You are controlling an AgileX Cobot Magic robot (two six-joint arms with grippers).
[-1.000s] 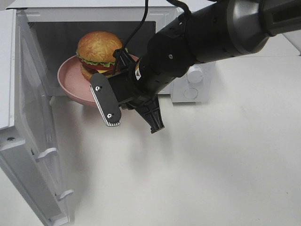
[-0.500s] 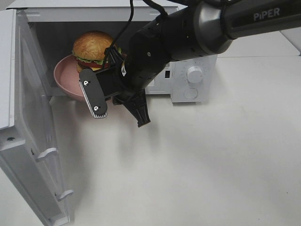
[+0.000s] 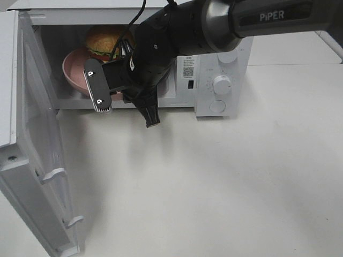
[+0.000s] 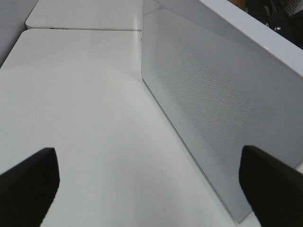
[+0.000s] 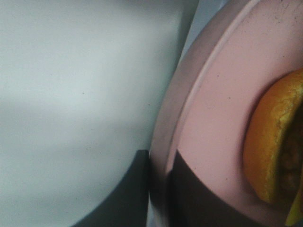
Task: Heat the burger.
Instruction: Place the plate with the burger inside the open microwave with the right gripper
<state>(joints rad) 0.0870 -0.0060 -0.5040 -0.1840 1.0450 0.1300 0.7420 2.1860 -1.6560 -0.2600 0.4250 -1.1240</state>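
Note:
The burger, golden bun over lettuce and tomato, sits on a pink plate that is now partly inside the open microwave. My right gripper is shut on the plate's near rim, and the arm hides that side of the plate. The right wrist view shows the rim pinched between two dark fingers, with the burger's bun beside them. In the left wrist view my left gripper is open and holds nothing, facing the outer face of the microwave door.
The microwave door stands swung open at the left, toward the table's front. A round knob is on the microwave's control panel at the right. White tabletop spreads in front.
My right arm has carried the plate and burger deeper into the microwave cavity. The left gripper has stayed open.

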